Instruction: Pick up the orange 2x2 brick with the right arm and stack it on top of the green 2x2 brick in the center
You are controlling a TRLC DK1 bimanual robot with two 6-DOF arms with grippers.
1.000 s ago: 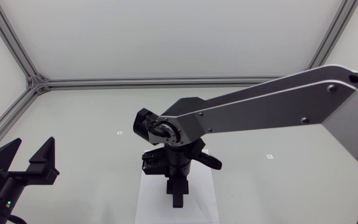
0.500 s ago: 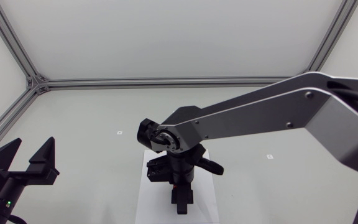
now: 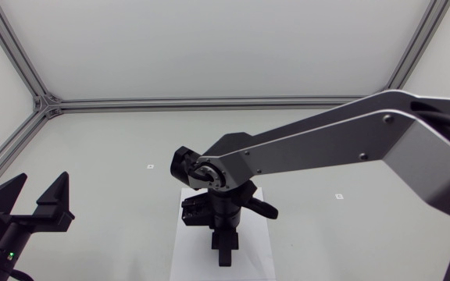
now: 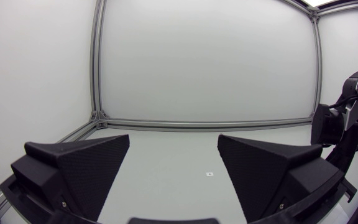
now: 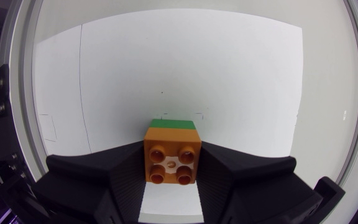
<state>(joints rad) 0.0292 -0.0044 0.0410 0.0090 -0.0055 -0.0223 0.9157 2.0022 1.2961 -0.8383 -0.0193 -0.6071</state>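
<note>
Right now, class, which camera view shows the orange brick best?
The right wrist view: the orange brick sits studs-up, gripped by the right tool, with a green brick showing past its far edge. In the head view the right arm hides it. The left wrist view catches that arm, no brick.

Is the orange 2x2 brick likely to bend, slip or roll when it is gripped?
The orange 2x2 plastic brick looks rigid, so it probably will not bend. Its glossy surface may slip slightly. Being square and blocky, it is unlikely to roll.
</note>
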